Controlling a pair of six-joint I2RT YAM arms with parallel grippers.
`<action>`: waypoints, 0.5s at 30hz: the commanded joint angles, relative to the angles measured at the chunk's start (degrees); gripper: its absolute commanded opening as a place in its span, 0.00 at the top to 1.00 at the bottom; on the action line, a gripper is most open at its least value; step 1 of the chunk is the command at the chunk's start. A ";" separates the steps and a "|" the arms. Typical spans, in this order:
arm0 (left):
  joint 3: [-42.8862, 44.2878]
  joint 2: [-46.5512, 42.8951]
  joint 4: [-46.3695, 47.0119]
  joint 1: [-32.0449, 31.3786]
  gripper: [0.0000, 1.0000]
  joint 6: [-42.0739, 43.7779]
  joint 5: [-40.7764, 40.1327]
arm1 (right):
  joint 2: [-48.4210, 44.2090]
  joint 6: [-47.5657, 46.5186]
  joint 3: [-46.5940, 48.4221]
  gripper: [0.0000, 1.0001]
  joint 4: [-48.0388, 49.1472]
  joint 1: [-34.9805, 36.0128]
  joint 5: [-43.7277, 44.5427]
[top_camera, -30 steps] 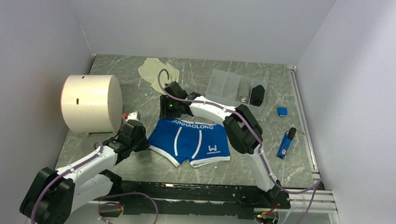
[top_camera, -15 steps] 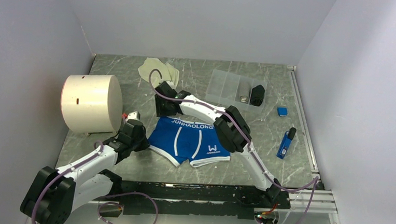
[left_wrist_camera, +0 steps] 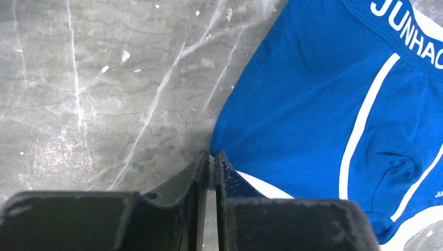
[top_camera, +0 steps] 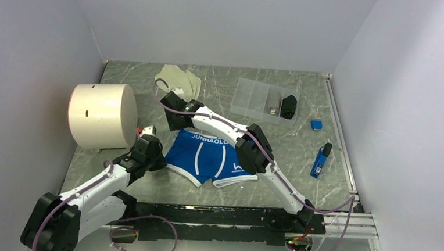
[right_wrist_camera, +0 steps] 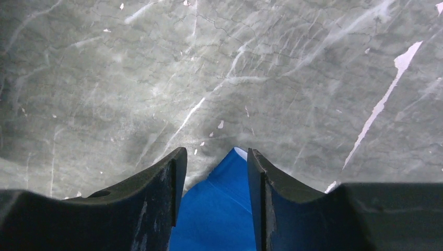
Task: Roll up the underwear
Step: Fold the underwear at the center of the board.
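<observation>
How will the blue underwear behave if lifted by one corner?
Probably floppy: the blue underwear lies flat and thin, with creases. Lifted by the leg corner pinched in the left gripper, it would likely hang and fold. It looks light too.

The left arm [top_camera: 91, 186] stretches low and forward from its base. Its tool [left_wrist_camera: 211, 158] has the jaws nearly together, apparently pinching a corner of the blue underwear [left_wrist_camera: 313, 104]. The right arm [top_camera: 275, 175] reaches diagonally toward the far left, elbow bent, wrist tipped down. Its tool [right_wrist_camera: 215, 154] has the jaws standing apart.
</observation>
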 commanded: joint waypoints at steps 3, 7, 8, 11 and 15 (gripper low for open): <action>-0.22 -1.92 -1.89 -0.14 0.86 -0.28 -0.30 | -6.75 0.49 -2.84 0.50 0.58 -0.36 -2.16; -0.49 -2.50 -2.21 -0.14 0.86 -0.10 -0.23 | -7.07 2.97 -4.08 0.51 0.50 -0.26 -2.88; -0.50 -2.76 -2.24 -0.10 0.86 -0.04 -0.29 | -7.14 3.61 -4.83 0.51 0.93 -0.29 -3.63; -0.37 -3.12 -3.00 -0.14 0.86 0.35 -0.79 | -7.62 5.69 -7.69 0.52 2.52 -0.29 -5.85; -0.14 -2.91 -2.58 -0.14 0.86 0.64 -0.51 | -6.88 7.66 -9.28 0.53 4.77 -0.28 -5.23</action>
